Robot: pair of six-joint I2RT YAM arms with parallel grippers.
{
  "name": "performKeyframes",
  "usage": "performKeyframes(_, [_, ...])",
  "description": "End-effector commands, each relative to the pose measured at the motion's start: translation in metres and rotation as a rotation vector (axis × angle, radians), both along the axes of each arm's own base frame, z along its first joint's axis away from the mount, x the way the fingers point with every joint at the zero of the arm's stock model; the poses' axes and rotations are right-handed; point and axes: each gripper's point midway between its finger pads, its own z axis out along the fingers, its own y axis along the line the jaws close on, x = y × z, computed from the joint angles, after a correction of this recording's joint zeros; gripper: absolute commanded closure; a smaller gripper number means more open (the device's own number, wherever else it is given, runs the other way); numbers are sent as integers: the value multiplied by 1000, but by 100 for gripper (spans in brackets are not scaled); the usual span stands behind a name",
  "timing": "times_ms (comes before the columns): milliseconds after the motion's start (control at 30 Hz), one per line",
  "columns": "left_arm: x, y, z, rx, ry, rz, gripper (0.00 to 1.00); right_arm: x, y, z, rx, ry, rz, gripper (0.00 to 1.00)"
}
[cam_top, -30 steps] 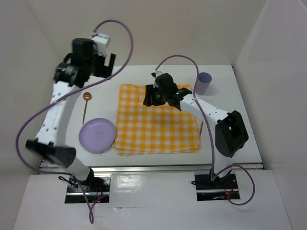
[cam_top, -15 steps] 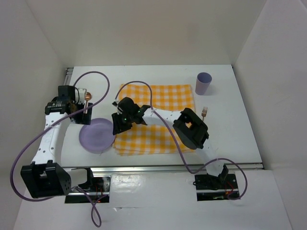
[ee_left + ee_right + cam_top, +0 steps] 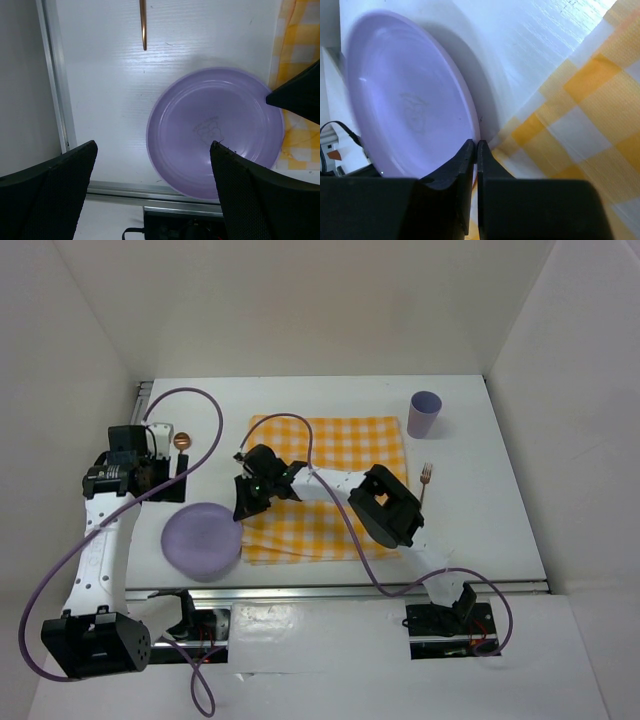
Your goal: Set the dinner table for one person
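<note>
Spreading across the whole workspace, the large flat white rectangular dinner table (image 3: 480,530), with a metal rail at its near edge, carries every piece of the setting for 1 person. The yellow-and-white checked cloth (image 3: 345,450) lies in its middle. The round shallow lilac plate (image 3: 195,540) sits on bare tabletop just beside the cloth's left edge, near the front rail, its right rim meeting the cloth's near corner. The right gripper (image 3: 476,147) reaches across the cloth and has its 2 fingers pressed nearly together on that right rim, pinching it where plate and cloth meet. The plate lies to the left of this gripper and the cloth's centre to its right, so the coming move looks like a drag or lift rightward onto the cloth. The left gripper (image 3: 153,147) hovers beyond the plate's far left edge with its jaws spread wide, holding nothing; it is the nearer arm, yet not the one gripping. A slim copper spoon (image 3: 181,441) lies beyond the plate, a small metal fork (image 3: 424,478) lies right of the cloth, and a lilac cup (image 3: 425,414) stands at the cloth's far right corner.
</note>
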Motion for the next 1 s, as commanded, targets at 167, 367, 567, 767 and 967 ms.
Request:
performKeyframes(167, [-6, -2, 1, -8, -7, -7, 0, 8, 24, 22, 84, -19, 32, 100])
performKeyframes(367, [-5, 5, 3, 16, -12, 7, 0, 8, 30, 55, 142, -13, 25, 100])
performKeyframes(567, [3, 2, 21, -6, -69, -8, 0, 56, -5, 115, 180, -89, -127, 100])
performKeyframes(767, [12, 0, 21, -33, -67, 10, 0, 100, -89, 123, 116, -105, -304, 100])
performKeyframes(967, [37, 9, 21, 2, -67, -15, 0, 106, -199, 109, -13, -125, -466, 100])
